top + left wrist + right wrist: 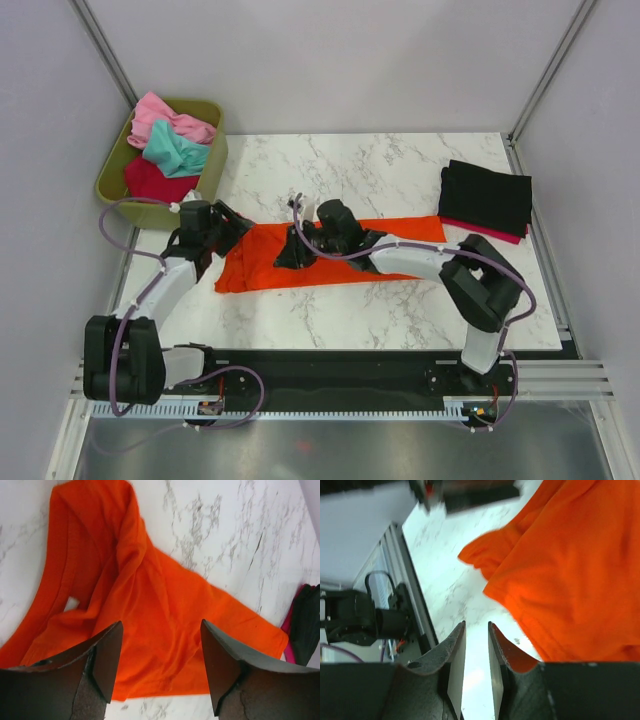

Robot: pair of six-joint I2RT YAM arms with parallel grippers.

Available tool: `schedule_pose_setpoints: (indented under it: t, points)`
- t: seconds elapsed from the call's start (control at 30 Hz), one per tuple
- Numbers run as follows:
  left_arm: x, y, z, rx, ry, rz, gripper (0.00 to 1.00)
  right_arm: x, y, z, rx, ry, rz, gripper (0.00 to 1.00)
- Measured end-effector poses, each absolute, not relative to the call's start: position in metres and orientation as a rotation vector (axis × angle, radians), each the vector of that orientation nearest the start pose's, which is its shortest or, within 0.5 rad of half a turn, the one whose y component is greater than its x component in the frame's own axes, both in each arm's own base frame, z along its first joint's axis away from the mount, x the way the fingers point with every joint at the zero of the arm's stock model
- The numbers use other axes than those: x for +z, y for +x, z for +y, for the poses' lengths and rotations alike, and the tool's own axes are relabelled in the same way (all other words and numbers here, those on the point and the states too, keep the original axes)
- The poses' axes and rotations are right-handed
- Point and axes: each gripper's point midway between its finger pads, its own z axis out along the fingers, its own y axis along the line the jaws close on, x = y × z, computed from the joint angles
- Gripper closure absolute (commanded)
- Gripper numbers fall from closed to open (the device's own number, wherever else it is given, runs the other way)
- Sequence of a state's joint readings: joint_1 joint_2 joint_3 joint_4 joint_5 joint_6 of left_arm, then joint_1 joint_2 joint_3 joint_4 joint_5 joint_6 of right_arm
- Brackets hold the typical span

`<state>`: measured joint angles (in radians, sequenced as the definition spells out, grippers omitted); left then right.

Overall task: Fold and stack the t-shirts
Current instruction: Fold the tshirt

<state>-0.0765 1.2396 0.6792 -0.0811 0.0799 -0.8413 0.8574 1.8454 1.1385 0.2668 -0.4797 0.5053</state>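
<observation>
A large bright orange t-shirt (400,238) lies stretched across the middle of the marble table, bunched at its left end. It shows in the left wrist view (150,595) and the right wrist view (570,565). My left gripper (235,228) (161,625) is open wide and empty, just above the shirt's left end. My right gripper (290,255) (476,625) hangs over the shirt, left of its middle, its jaws a narrow gap apart with nothing between them. A folded black shirt (487,195) (307,625) lies on a crimson one (480,230) at the right.
An olive-green bin (215,165) at the back left holds a pink shirt (165,118), a teal shirt (178,150) and a dark red shirt (155,180). Grey walls close in the table. The arm bases and a rail run along the near edge.
</observation>
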Motion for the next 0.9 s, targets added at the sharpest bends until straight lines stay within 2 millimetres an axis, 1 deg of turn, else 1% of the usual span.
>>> schedule_pose_setpoints:
  t: [0.07,0.13,0.2,0.27,0.33,0.4,0.5,0.6,0.67,0.83,0.9]
  points:
    - [0.110,0.337,-0.073,-0.589,-0.824,2.140,0.29,0.144,0.268,0.430,1.261,-0.668,2.071,0.68]
    - [0.107,0.321,-0.073,-0.592,-0.849,2.147,0.29,0.151,0.289,0.411,1.208,-0.588,2.061,0.67]
    - [0.101,0.301,-0.072,-0.581,-0.883,2.163,0.28,0.145,0.308,0.393,1.150,-0.508,2.080,0.67]
    - [0.099,0.284,-0.070,-0.575,-0.915,2.169,0.20,0.132,0.322,0.375,1.092,-0.432,2.122,0.66]
    - [0.099,0.271,-0.068,-0.576,-0.942,2.160,0.18,0.119,0.327,0.362,1.055,-0.383,2.164,0.66]
    - [0.100,0.260,-0.066,-0.586,-0.963,2.138,0.17,0.111,0.329,0.355,1.029,-0.353,2.196,0.63]
    - [0.097,0.246,-0.065,-0.608,-0.985,2.107,0.20,0.105,0.331,0.349,0.990,-0.331,2.221,0.61]
    - [0.086,0.236,-0.064,-0.606,-1.015,2.107,0.21,0.094,0.336,0.337,0.885,-0.303,2.263,0.62]
    - [0.077,0.231,-0.063,-0.602,-1.038,2.119,0.21,0.087,0.342,0.325,0.779,-0.285,2.289,0.62]
    - [0.049,0.221,-0.063,-0.577,-1.104,2.170,0.23,0.082,0.361,0.295,0.520,-0.232,2.308,0.60]
    - [0.041,0.220,-0.063,-0.571,-1.130,2.182,0.23,0.082,0.367,0.283,0.425,-0.209,2.309,0.60]
